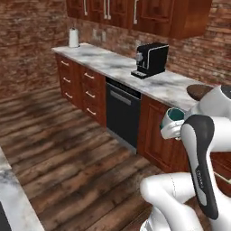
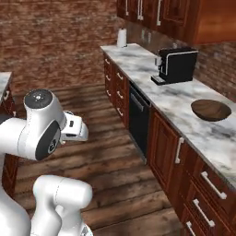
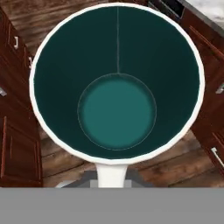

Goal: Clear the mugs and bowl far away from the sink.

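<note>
A teal mug (image 1: 174, 116) with a white rim hangs in the air in front of the counter's edge, over the wooden floor. My gripper (image 1: 170, 131) is shut on it. The hand view looks straight down into the mug (image 3: 117, 83), at its dark teal wall and lighter round bottom, with a white part of it at the lower edge. The dark-brown wooden bowl (image 2: 211, 110) stands on the marble counter (image 2: 184, 103), to the right of the coffee machine. In the left base view the bowl (image 1: 197, 91) is partly hidden behind my arm. The sink is out of view.
A black coffee machine (image 1: 151, 59) and a white paper roll (image 1: 74, 38) stand on the counter. Below it are a black dishwasher (image 1: 122, 111) and red-brown drawers (image 1: 88, 90). A second marble counter corner (image 1: 13, 194) lies at lower left. Wooden floor (image 1: 76, 149) spreads between them.
</note>
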